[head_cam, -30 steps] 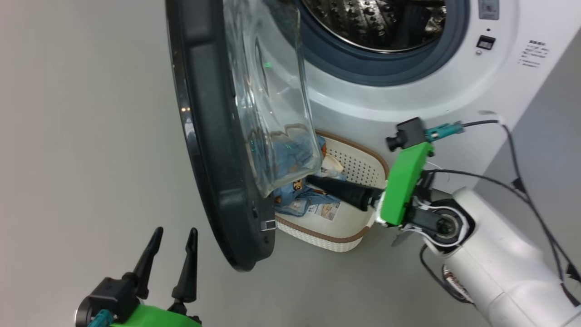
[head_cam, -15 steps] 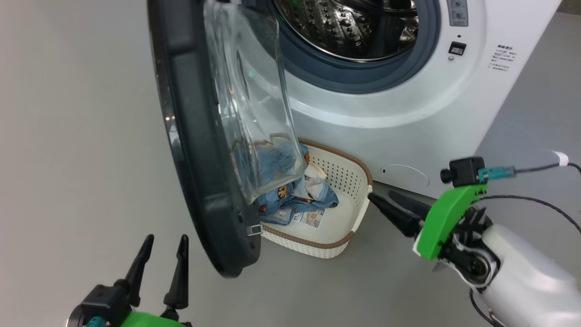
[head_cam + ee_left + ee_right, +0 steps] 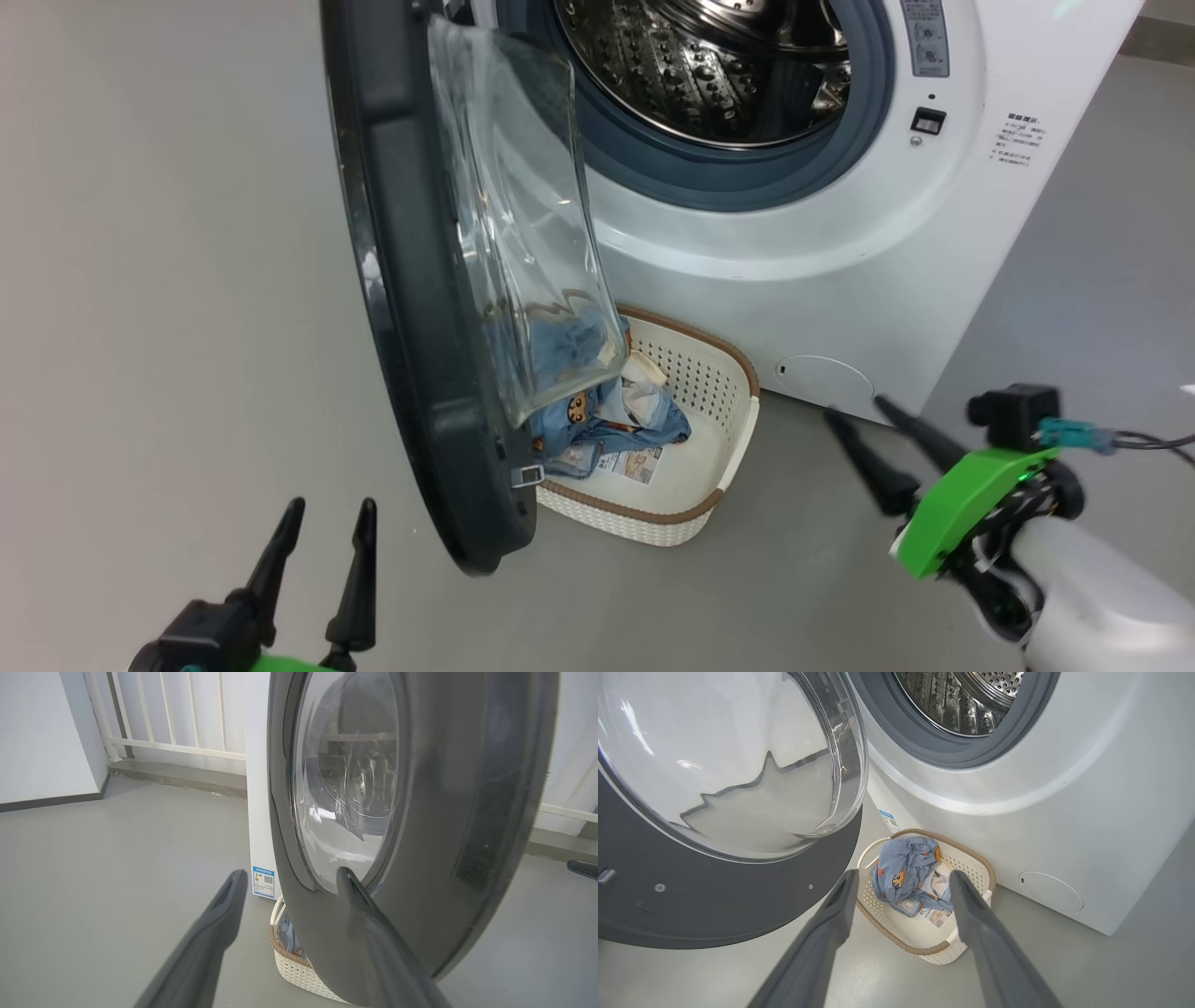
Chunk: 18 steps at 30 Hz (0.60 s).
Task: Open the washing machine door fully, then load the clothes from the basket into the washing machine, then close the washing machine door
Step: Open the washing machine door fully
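At the lower left of the head view, the left end effector (image 3: 331, 506) hangs over the grey floor (image 3: 168, 280). Its two dark fingers are spread wide with nothing between them, and its body is cut off by the bottom edge. Just to its right, the washing machine door (image 3: 411, 280) stands swung out, seen nearly edge-on, with its top cropped. Whether it is at full swing cannot be told.

The door's glass bowl (image 3: 523, 233) bulges toward the washing machine (image 3: 794, 243) and hides the left part of the basket (image 3: 738, 373). The basket sits on the floor below the door, close to the machine's front. The clothes (image 3: 616, 420) lie in its left half; part of them shows only through the glass, distorted. A paper label (image 3: 635, 464) shows on the bare bottom beside them. The steel drum (image 3: 709, 65) is exposed, and its upper part is out of frame.

At the lower right, the right end effector (image 3: 854, 408) hovers over the floor, apart from the basket. Its fingers are wide, empty and slightly blurred.
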{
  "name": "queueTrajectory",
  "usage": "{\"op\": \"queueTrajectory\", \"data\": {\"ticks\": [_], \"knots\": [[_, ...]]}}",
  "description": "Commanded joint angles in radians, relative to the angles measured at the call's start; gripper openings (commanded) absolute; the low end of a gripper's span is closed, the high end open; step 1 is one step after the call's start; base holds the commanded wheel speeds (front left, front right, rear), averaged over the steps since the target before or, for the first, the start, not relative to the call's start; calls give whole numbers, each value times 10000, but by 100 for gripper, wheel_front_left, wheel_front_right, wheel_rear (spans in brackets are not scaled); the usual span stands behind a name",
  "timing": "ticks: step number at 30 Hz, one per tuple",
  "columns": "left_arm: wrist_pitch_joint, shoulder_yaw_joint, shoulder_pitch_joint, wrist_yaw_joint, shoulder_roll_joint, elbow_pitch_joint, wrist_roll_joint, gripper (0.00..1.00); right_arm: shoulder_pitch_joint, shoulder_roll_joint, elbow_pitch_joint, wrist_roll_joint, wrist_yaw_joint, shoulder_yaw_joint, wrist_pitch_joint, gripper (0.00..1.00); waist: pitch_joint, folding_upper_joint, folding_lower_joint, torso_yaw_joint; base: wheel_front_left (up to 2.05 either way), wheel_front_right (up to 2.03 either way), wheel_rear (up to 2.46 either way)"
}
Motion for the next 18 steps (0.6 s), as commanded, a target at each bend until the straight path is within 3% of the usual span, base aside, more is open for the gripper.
{"op": "queueTrajectory", "data": {"ticks": [1, 9, 13, 18], "knots": [[-82, 393, -13, -31, 173, -228, 59, 100, 222, -58, -234, -377, 16, -316, -120, 100, 23, 0, 0, -24, 0, 0, 0], [-82, 463, -66, -31, 167, -226, 43, 100, 2169, 804, -1816, -4273, 16, -4436, -129, 100, 85, 0, 0, -84, 0, 0, 0], [-82, 431, -120, -31, 165, -202, 54, 100, 3053, 1324, -2760, -5869, 16, -5658, -130, 100, 93, 0, 0, -63, 0, 0, 0], [-82, 394, -205, -31, 152, -170, 55, 100, 3916, 1886, -3481, -6905, 16, -6670, -130, 100, 132, 0, 0, -7, 0, 0, 0]]}}
